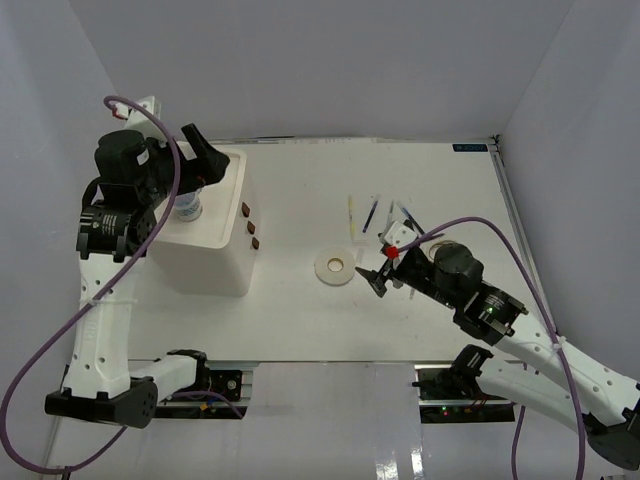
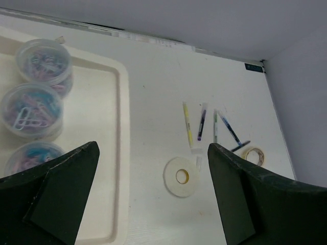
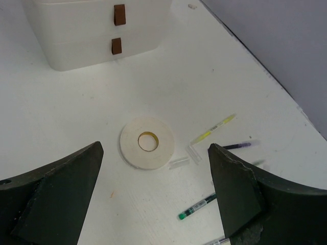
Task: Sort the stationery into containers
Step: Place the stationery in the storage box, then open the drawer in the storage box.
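Three clear jars (image 2: 31, 109) stand in the top tray (image 2: 120, 153) of the white drawer box (image 1: 215, 250). My left gripper (image 1: 205, 160) hangs above that tray, open and empty (image 2: 153, 204). A flat cream tape ring (image 1: 335, 266) lies mid-table, also seen in the right wrist view (image 3: 147, 142). My right gripper (image 1: 380, 280) hovers just right of it, open and empty (image 3: 156, 199). A yellow pen (image 2: 187, 130), a dark blue pen (image 2: 202, 121), a green pen (image 3: 199, 206) and a second tape ring (image 2: 254, 154) lie to the right.
The drawers' brown knobs (image 1: 250, 225) face the table's middle; both drawers in the right wrist view (image 3: 102, 30) are shut. Small clear pen caps (image 3: 180, 162) lie beside the tape ring. White walls enclose the table on three sides.
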### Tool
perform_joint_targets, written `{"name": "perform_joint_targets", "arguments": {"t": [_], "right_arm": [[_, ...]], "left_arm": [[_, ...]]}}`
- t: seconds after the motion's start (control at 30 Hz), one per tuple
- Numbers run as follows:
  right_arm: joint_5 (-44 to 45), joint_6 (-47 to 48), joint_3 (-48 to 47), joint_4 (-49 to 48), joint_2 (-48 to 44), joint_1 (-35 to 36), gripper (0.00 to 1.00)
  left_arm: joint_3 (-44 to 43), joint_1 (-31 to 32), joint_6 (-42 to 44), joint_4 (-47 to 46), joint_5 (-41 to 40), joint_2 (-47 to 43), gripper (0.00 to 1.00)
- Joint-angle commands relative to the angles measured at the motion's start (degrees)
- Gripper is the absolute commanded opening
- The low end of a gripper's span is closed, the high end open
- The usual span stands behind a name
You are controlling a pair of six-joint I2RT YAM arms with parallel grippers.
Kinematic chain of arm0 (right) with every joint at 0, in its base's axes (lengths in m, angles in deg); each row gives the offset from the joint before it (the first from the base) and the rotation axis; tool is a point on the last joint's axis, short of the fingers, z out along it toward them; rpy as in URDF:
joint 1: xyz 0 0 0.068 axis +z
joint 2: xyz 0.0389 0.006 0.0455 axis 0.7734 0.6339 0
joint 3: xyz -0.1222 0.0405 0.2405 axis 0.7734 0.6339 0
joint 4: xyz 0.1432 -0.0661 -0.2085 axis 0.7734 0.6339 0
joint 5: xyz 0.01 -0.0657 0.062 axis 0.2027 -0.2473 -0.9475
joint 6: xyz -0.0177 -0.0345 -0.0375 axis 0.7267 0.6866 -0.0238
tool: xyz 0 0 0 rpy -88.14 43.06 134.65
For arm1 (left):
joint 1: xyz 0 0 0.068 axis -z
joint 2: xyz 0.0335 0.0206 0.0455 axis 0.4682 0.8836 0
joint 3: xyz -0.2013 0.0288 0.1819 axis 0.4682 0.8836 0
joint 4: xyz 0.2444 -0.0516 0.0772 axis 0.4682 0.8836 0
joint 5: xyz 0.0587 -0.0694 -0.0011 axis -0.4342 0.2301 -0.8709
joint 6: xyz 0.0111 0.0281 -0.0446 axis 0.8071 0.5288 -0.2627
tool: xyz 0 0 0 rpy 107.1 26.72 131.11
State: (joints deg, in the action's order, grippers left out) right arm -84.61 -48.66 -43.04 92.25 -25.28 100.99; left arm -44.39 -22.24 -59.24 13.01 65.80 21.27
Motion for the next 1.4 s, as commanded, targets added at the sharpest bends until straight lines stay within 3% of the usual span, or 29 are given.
{"name": "perform_joint_targets", "arguments": {"t": [0.0,0.27,0.37,0.4,0.47,0.6,0.9,1.03,1.13,1.37], "right_arm": [[-0.25,-0.69,-2.22,1.02,1.19,0.21,0.90],[0.98,-2.27,-0.99,1.81,1.81,0.12,0.90],[1.86,-2.71,-0.20,2.51,1.46,0.12,0.90],[2.21,-2.80,0.41,2.52,1.11,0.12,0.90],[2.74,-3.06,0.86,2.52,0.84,0.12,0.90],[3.09,-3.24,2.09,2.60,-0.04,0.12,0.90],[2.48,-3.33,2.62,2.43,0.31,0.12,0.90],[2.30,-3.41,2.70,2.43,0.14,0.12,0.90],[2.21,-3.42,2.88,2.25,-0.21,0.12,0.90],[-1.38,-2.36,0.95,1.46,3.99,0.12,0.90]], "left_arm": [[-0.12,6.07,3.78,-3.08,2.35,1.62,0.98],[0.75,24.10,8.78,-5.54,-18.47,9.00,0.98],[0.67,32.63,13.87,-5.72,-32.77,14.09,0.98],[0.49,36.74,16.41,-5.37,-41.60,17.42,0.98],[0.40,40.71,18.45,-4.23,-49.57,20.51,0.98],[0.40,42.14,17.68,-0.19,-62.76,27.19,0.96],[6.02,42.41,13.63,4.30,-74.38,30.89,0.82],[4.62,41.26,10.03,8.60,-75.36,32.48,0.77],[4.53,41.00,10.55,7.29,-74.48,31.78,0.76],[1.28,41.09,11.77,1.68,-63.33,25.02,0.76]]}}
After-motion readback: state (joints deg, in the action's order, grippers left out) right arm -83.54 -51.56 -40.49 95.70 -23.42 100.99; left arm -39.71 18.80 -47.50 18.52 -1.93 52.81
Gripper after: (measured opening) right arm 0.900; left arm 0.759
